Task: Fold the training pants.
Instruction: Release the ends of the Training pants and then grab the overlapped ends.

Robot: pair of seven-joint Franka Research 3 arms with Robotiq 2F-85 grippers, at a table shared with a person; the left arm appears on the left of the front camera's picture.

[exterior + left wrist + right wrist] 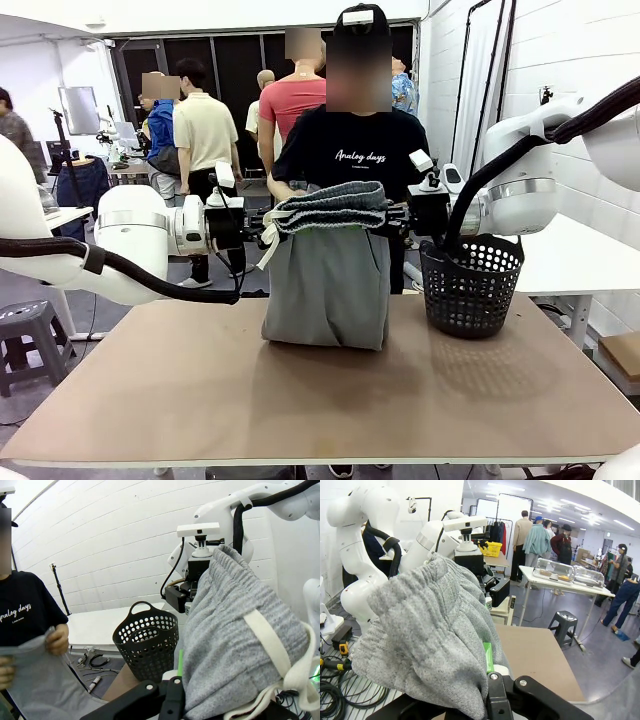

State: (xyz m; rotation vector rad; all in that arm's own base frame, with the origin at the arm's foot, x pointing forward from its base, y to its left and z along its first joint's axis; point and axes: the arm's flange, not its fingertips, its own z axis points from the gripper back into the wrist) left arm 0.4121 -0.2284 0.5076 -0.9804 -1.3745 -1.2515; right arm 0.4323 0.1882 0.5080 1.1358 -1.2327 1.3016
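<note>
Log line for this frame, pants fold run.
left pincer: shut on training pants waistband | right pincer: shut on waistband | pants: lower end on table | person's hand: gripping grey fabric | basket: on table

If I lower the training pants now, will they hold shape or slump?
Likely floppy: the training pants hang limp between the left gripper and right gripper. Probably they slump; the lower end bunches on the table.

Training pants (328,270) between left claw (268,227) and right claw (396,215), basket (470,288) at right.
</note>
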